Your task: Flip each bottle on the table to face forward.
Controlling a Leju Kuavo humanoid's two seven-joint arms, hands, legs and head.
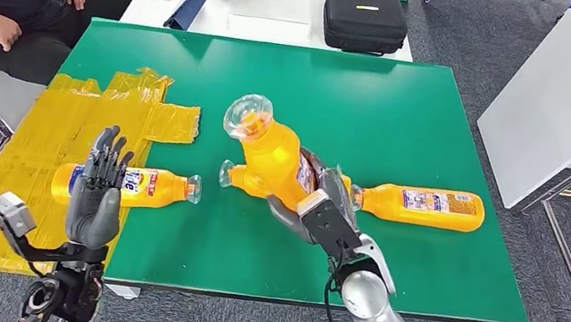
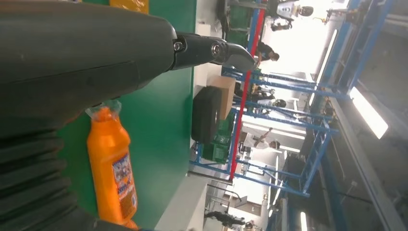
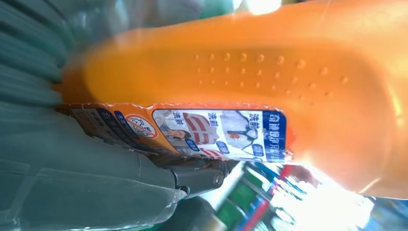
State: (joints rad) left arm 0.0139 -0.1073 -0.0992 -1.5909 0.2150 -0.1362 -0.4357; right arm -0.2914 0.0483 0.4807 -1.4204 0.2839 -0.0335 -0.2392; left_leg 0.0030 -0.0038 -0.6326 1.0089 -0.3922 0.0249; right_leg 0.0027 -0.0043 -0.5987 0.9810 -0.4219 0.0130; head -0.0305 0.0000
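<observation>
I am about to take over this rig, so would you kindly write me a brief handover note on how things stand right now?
Right hand: grips the lifted bottle above the green mat, cap end raised toward the camera.
Left hand: holds nothing, fingers upright and apart, over the left bottle.
Left bottle lies on its side at the edge of the yellow tape patch; a middle bottle lies behind the lifted one; the right bottle lies on the mat.
Done: one bottle picked up.
Left: set it down facing forward, then check the others.

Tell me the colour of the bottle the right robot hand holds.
Orange bottle, clearest in the head view.
</observation>
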